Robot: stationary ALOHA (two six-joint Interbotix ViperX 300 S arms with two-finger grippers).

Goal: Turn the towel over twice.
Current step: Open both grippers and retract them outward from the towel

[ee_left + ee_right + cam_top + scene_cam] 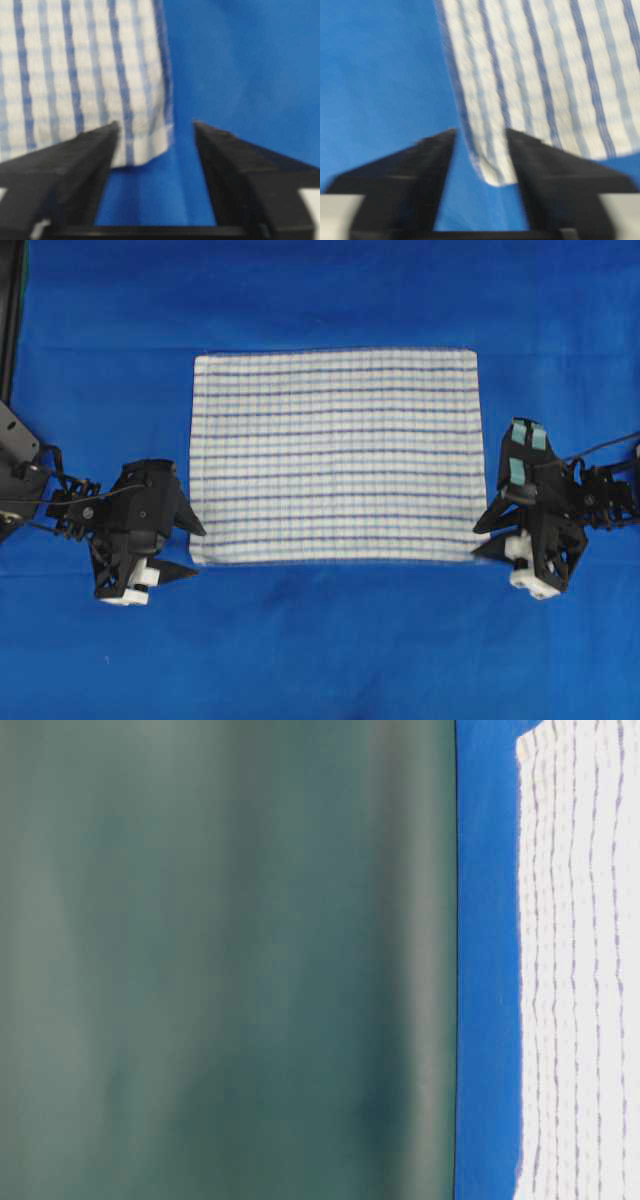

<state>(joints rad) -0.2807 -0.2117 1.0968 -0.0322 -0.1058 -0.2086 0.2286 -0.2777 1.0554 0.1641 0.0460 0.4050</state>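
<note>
Black fingers (pixel 80 165) fill the near edge of each wrist view, spread, holding nothing. Towel (pixel 335 455): striped, flat mid-desk on blue cloth (pixel 320 290). Left gripper (pixel 185 550) at its near-left corner; right gripper (pixel 497 535) at near-right, a corner between the fingers. Advice: pinch both corners together, lift evenly. No legible writing.

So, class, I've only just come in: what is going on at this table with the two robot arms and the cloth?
A striped towel lies flat on a blue table cover. The left gripper sits at its near left corner and the right gripper at its near right corner. Both stand open; in each wrist view the corner lies loose between the fingers, not pinched. Neither arm holds the towel at this moment.
</note>
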